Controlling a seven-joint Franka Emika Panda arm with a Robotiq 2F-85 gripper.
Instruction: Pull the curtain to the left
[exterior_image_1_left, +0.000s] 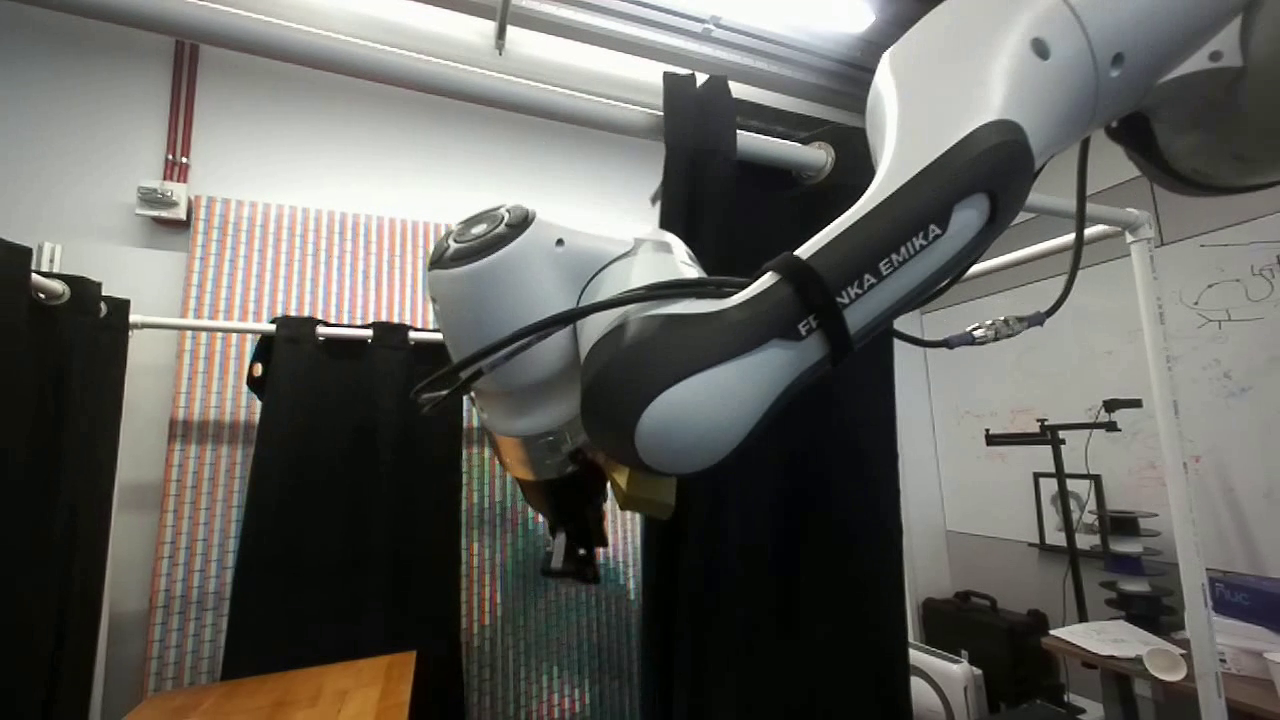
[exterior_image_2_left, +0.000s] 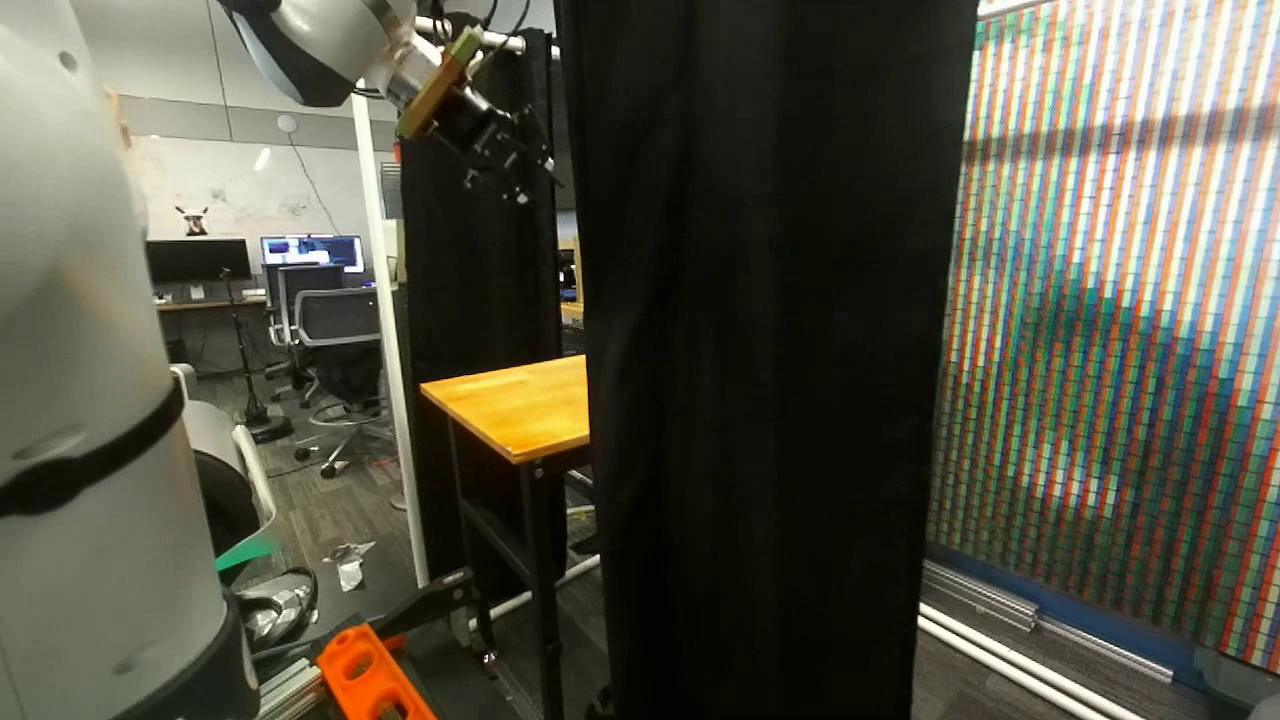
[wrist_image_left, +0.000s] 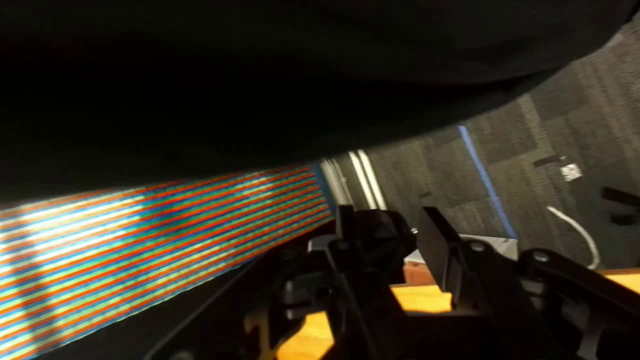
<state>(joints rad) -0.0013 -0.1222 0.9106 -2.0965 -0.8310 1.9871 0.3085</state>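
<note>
In an exterior view the curtain (exterior_image_1_left: 790, 580) hangs right of the middle, behind the arm (exterior_image_1_left: 720, 370), its upper edge rising above the white pipe (exterior_image_1_left: 560, 105). In an exterior view the curtain (exterior_image_2_left: 770, 380) fills the middle from top to bottom, hiding part of the wooden worktop (exterior_image_2_left: 520, 400). Its cloth spans the top of the wrist view, where the striped panel (wrist_image_left: 165, 250) and the floor (wrist_image_left: 430, 167) show between it and the jaws.

The gripper (wrist_image_left: 387, 222) is apart from the curtain; its jaws stand spread, gripping nothing, and the worktop shows between them.

The arm comes in from the upper right in an exterior view, slanting down leftward in front of the curtain. It bends at its far end, so that the gripper points down with a strong tilt, left of the curtain. In an exterior view the arm (exterior_image_2_left: 330, 50) enters at the upper left and the gripper slants down to the right, its tips appearing just beside the curtain's edge; their relation in depth cannot be told.

Farther out, a short curtain (exterior_image_1_left: 350, 480) hangs by tabs from a thin rod (exterior_image_1_left: 200, 324) in front of the panel, and another black curtain (exterior_image_1_left: 50, 480) hangs at the left edge.
</note>
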